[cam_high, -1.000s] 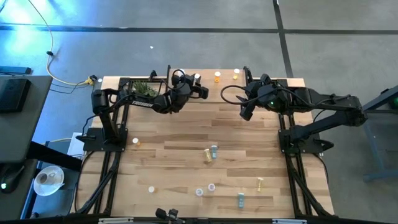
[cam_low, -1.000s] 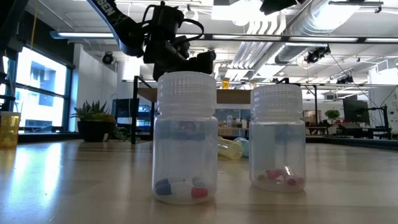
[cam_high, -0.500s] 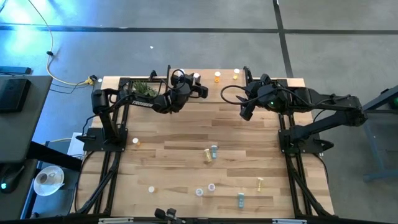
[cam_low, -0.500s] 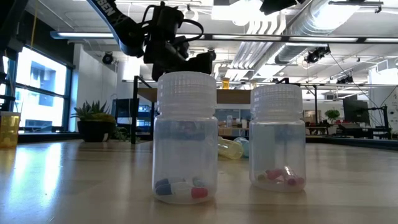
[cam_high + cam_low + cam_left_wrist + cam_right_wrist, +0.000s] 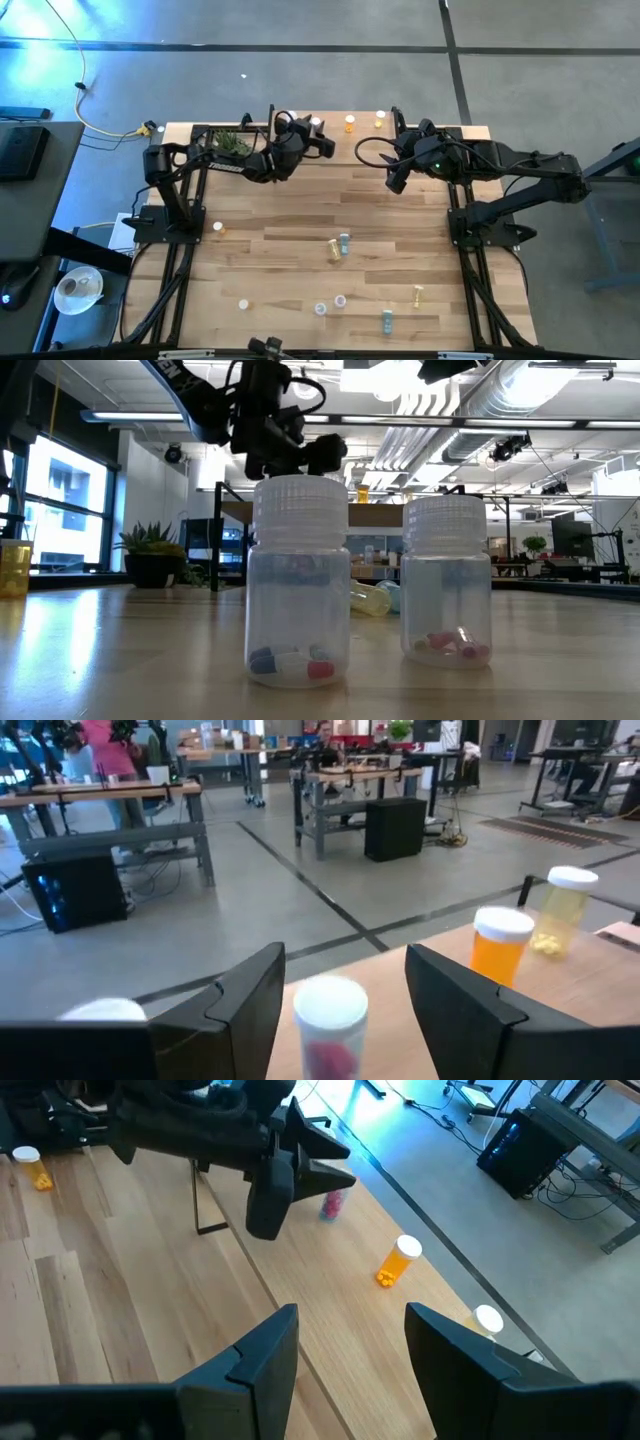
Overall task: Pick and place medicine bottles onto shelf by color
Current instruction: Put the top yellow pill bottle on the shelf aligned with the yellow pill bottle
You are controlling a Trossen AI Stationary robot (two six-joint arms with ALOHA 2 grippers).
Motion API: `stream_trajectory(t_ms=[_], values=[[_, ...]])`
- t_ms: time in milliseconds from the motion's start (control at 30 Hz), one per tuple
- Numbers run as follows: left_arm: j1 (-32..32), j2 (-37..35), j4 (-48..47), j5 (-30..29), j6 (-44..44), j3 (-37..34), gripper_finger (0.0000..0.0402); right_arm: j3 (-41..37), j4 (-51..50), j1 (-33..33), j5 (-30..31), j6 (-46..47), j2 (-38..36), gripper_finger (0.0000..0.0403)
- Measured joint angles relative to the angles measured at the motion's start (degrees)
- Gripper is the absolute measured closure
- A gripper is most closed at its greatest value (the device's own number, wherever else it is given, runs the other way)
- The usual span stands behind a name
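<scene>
My left gripper (image 5: 338, 992) reaches level over the shelf (image 5: 575, 990) at the table's far edge and is open. A pink medicine bottle (image 5: 330, 1025) with a white cap stands upright on the shelf between its fingers, with a gap on each side. Farther along the shelf stand an orange bottle (image 5: 499, 946) and a yellow bottle (image 5: 563, 910). In the right wrist view the pink bottle (image 5: 332, 1202) shows just past the left gripper's fingers (image 5: 320, 1165). My right gripper (image 5: 394, 184) hangs open above the table's far right part with nothing between its fingers.
Several bottles are scattered over the near half of the tabletop, among them a teal one (image 5: 344, 241), a yellow one (image 5: 418, 295) and two clear ones (image 5: 300, 585) (image 5: 447, 585) close to the low camera. A potted plant (image 5: 232, 142) sits at the far left under the left arm.
My left gripper has opened and let go of the pink bottle, which stays upright on the shelf between the fingers. My right arm has kept still.
</scene>
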Motion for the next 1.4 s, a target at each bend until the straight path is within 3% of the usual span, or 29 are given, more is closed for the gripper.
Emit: stream_trajectory(t_ms=[467,833,1000,1200,1400], values=[[-3.1,-7.6,-1.6,0.0,10.7,0.0,0.0204,0.0,0.0,0.0,-2.1,0.3,0.0,0.0227],[-10.4,-19.2,-17.6,3.6,21.0,0.0,0.0204,0.0,-5.3,0.0,-5.9,8.5,0.0,0.0227],[-12.6,-25.3,-26.9,6.2,19.3,0.0,0.0204,-2.3,-9.3,0.1,-6.7,14.5,0.0,0.0227],[-14.3,-30.1,-38.5,13.2,10.6,0.0,0.0204,-7.8,-9.1,1.4,-7.2,19.5,0.0,0.0227],[-15.8,-30.6,-45.6,13.6,7.4,0.0,0.0204,-11.6,-7.2,4.6,-8.0,26.0,0.0,0.0227]])
